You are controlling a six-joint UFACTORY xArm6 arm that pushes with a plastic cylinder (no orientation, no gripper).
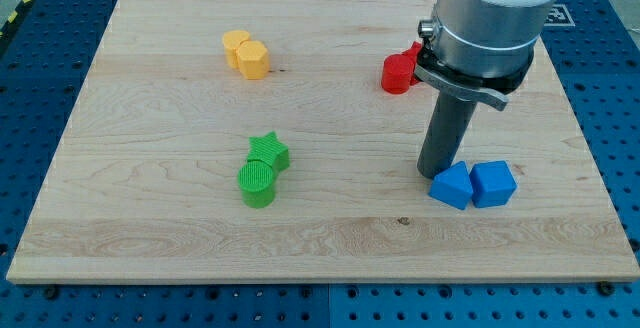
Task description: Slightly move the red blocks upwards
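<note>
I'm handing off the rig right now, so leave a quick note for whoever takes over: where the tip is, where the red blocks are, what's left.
My tip rests on the board just above-left of the two blue blocks, well below the red blocks.
The red blocks sit toward the view's upper right, partly hidden behind the arm.
The tip is not touching them.
Left: bring the tip under the reds and nudge them slightly toward the view's top.

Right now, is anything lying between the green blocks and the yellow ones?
No. In the camera view, only bare wooden board lies between the green star and green cylinder and the two yellow blocks. My tip is far right, beside the blue blocks.
</note>
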